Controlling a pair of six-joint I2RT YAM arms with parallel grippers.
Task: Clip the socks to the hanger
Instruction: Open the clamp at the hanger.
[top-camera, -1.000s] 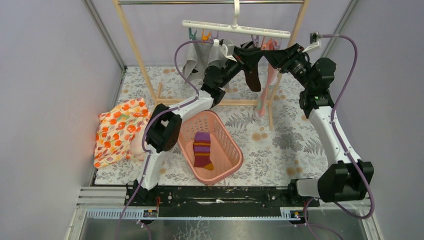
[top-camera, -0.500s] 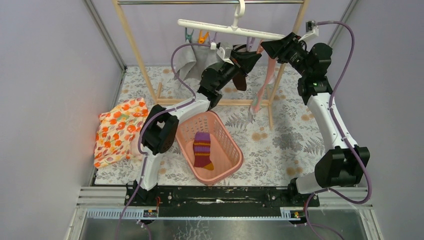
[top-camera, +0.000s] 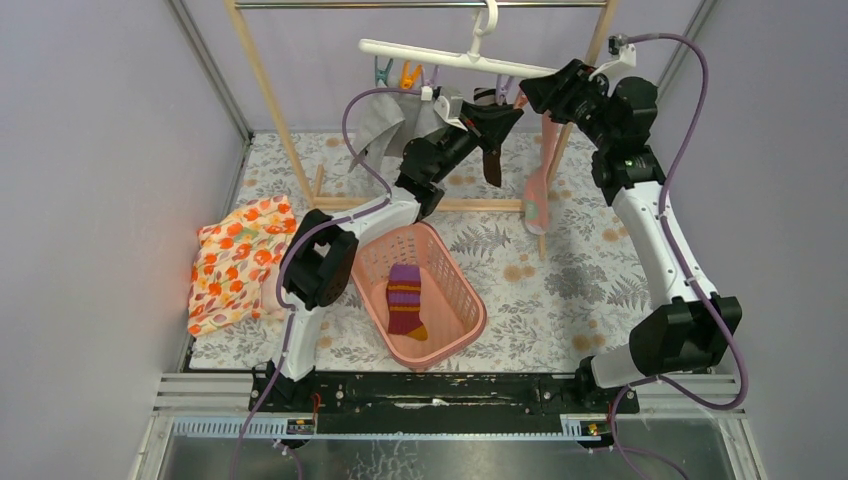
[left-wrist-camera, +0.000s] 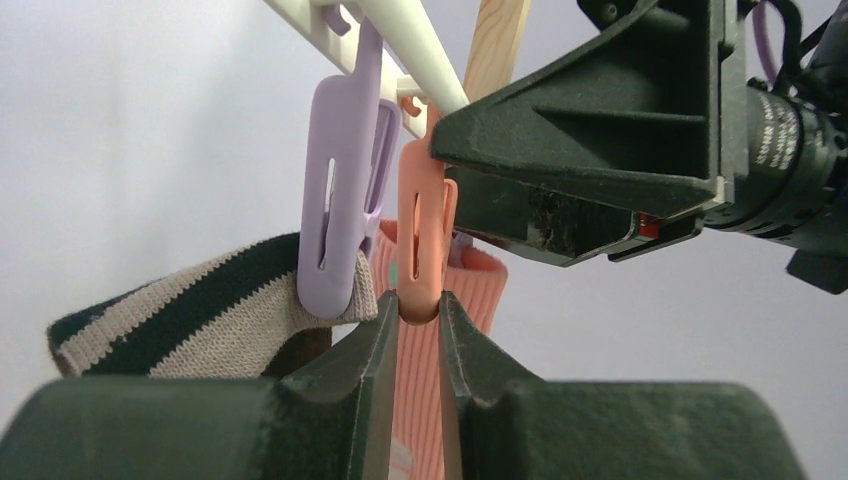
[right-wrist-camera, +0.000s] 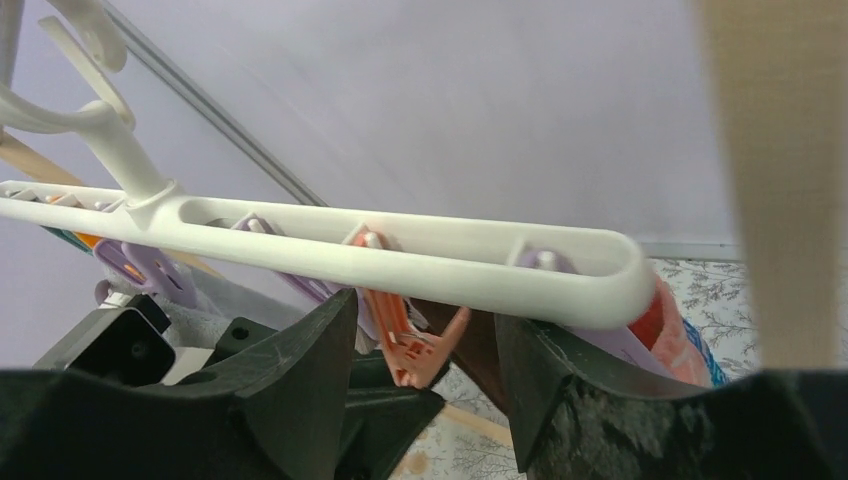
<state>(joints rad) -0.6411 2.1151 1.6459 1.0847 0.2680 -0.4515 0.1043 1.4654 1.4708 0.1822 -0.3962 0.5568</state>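
Note:
The purple striped sock (top-camera: 405, 298) lies flat in the pink basket (top-camera: 470, 312), far below both grippers. The white hanger (top-camera: 450, 58) hangs from the rack's top rail. My left gripper (top-camera: 510, 110) is up under its right half. In the left wrist view that gripper (left-wrist-camera: 418, 315) is shut on the lower tip of an orange clip (left-wrist-camera: 420, 230), with a pink ribbed sock (left-wrist-camera: 478, 285) right behind it. My right gripper (right-wrist-camera: 425, 320) is open beneath the hanger bar (right-wrist-camera: 400, 255). Its jaws stand apart on either side of the orange clip (right-wrist-camera: 412, 350).
A dark brown sock (top-camera: 492, 160) with a striped cuff (left-wrist-camera: 200, 310) hangs from a purple clip (left-wrist-camera: 335, 220). The long pink sock (top-camera: 540, 175) dangles by the wooden rack frame (top-camera: 270, 90). A grey cloth (top-camera: 375, 122) hangs at the hanger's left. An orange floral cloth (top-camera: 240, 262) lies at the left.
Both grippers have stayed at the hanger's right end. The right gripper's jaws have spread wider. The pink sock has swung to the right.

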